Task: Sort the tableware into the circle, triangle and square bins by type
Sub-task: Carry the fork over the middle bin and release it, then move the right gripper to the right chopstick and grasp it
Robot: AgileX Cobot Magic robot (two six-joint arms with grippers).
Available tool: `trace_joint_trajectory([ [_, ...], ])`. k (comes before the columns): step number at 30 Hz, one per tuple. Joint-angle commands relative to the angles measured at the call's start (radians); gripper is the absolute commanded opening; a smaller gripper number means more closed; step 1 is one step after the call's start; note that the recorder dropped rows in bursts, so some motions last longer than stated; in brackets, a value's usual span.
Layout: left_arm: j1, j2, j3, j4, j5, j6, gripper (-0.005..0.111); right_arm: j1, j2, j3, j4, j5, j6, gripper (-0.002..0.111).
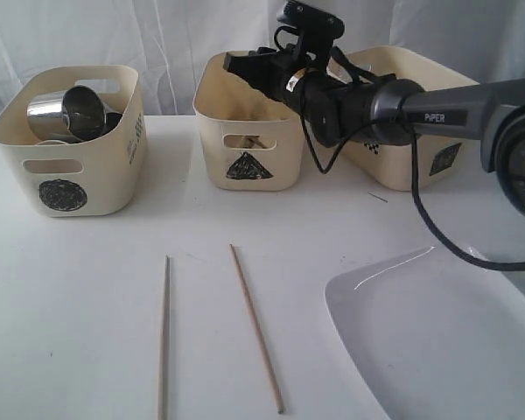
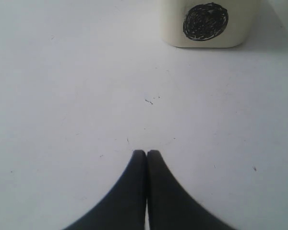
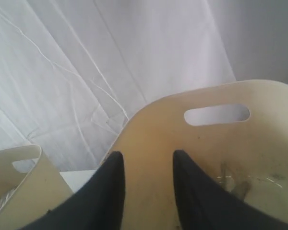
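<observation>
lying nearly parallel, chopsticks [image 1: 164, 337] [image 1: 256, 328] run near-to-far; right gripper [image 3: 148, 158] spread empty, left gripper [image 2: 146, 152] pressed together.

- The right arm [image 1: 437, 109] has a smooth dark-grey link with white "PiPER" lettering on its side.
- A rounded grey joint housing [image 1: 521, 153] bulges at its thicker end.
- The wrist section is matte black, with a black camera module [image 1: 311, 17] on top.
- A thin black cable [image 1: 424, 219] loops beneath the arm.
- The right tool [image 3: 146, 160] has two black, tapering, blunt-tipped fingers.
- The left tool [image 2: 146, 153] has matching black, tapering fingers.
</observation>
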Motion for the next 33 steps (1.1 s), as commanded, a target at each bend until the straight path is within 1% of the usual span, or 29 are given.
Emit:
trace_joint_trajectory([
  [1, -0.009, -0.005, 0.004, -0.006, -0.005, -0.004, 0.0, -0.005, -0.097, -0.009, -0.007, 0.26, 0.0, 0.033],
  [2, -0.009, -0.005, 0.004, -0.006, -0.005, -0.004, 0.0, -0.005, -0.127, -0.009, -0.007, 0.375, -0.015, 0.032],
  [4, -0.009, -0.005, 0.004, -0.006, -0.005, -0.004, 0.0, -0.005, -0.18, -0.009, -0.009, 0.613, -0.084, 0.026],
  [7, -0.009, -0.005, 0.004, -0.006, -0.005, -0.004, 0.0, -0.003, -0.248, -0.005, -0.057, 0.929, -0.244, 0.005],
  [8, -0.009, -0.005, 0.004, -0.006, -0.005, -0.004, 0.0, -0.003, -0.263, 0.001, -0.065, 0.995, -0.279, 0.0],
  [10, -0.009, -0.005, 0.004, -0.006, -0.005, -0.004, 0.0, -0.001, -0.304, 0.029, -0.075, 1.096, -0.291, 0.0],
  [13, -0.009, -0.005, 0.004, -0.006, -0.005, -0.004, 0.0, -0.001, -0.386, 0.109, -0.077, 1.118, -0.268, 0.0],
  [16, -0.009, -0.005, 0.004, -0.006, -0.005, -0.004, 0.0, 0.009, -0.472, 0.212, -0.077, 1.08, -0.23, 0.0],
  [22, -0.009, -0.005, 0.004, -0.006, -0.005, -0.004, 0.0, 0.016, -0.615, 0.426, -0.04, 1.05, -0.225, 0.0],
  [28, -0.009, -0.005, 0.004, -0.006, -0.005, -0.004, 0.0, 0.016, -0.702, 0.625, -0.04, 0.995, -0.225, 0.0],
  [33, -0.009, -0.005, 0.004, -0.006, -0.005, -0.004, 0.0, 0.016, -0.732, 0.755, -0.015, 0.928, -0.225, 0.0],
])
